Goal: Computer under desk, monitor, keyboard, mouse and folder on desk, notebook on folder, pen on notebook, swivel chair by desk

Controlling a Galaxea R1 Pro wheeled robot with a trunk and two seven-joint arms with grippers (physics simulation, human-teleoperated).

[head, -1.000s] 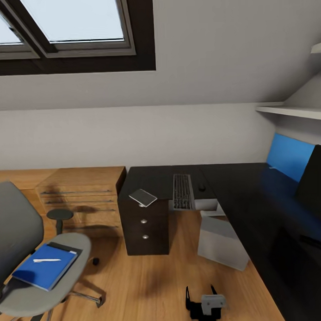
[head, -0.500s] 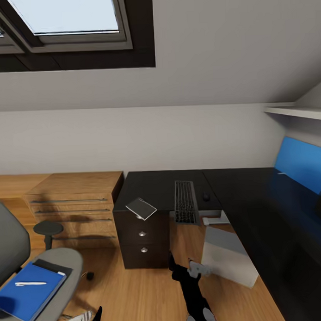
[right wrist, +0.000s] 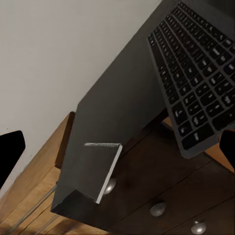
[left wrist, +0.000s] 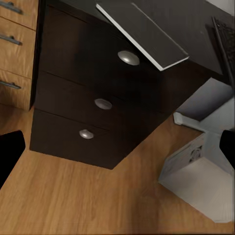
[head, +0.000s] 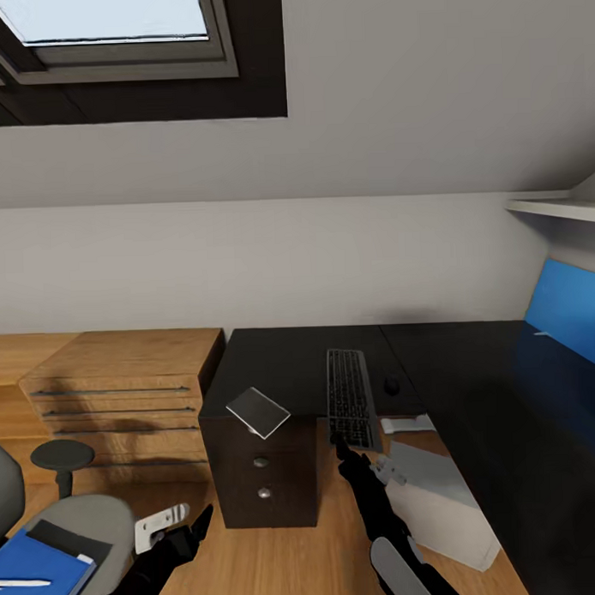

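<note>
Head view: the desk (head: 300, 366) stands against the far wall, its black surface carrying the keyboard (head: 348, 397) with the mouse (head: 391, 384) just to its right. The notebook (head: 259, 412) lies at the near edge above the drawer unit, overhanging and tilted. The computer (head: 442, 498) sits on the floor under the desk, right of the drawers. At lower left the swivel chair (head: 78, 528) holds the folder (head: 37, 577) with the pen (head: 20, 584) on it. A wooden dresser (head: 121, 389) stands left of the desk. The left end effector (head: 190, 533) hangs low near the drawers; the right end effector (head: 344, 444) is just below the keyboard's near end.

Left wrist view: the drawer knobs (left wrist: 128, 58), the notebook's overhanging corner and the computer are in front; both fingertips sit at the frame edges, wide apart.

Right wrist view: keyboard, notebook and knobs are seen from above the desk edge; the fingers are spread apart, holding nothing.
</note>
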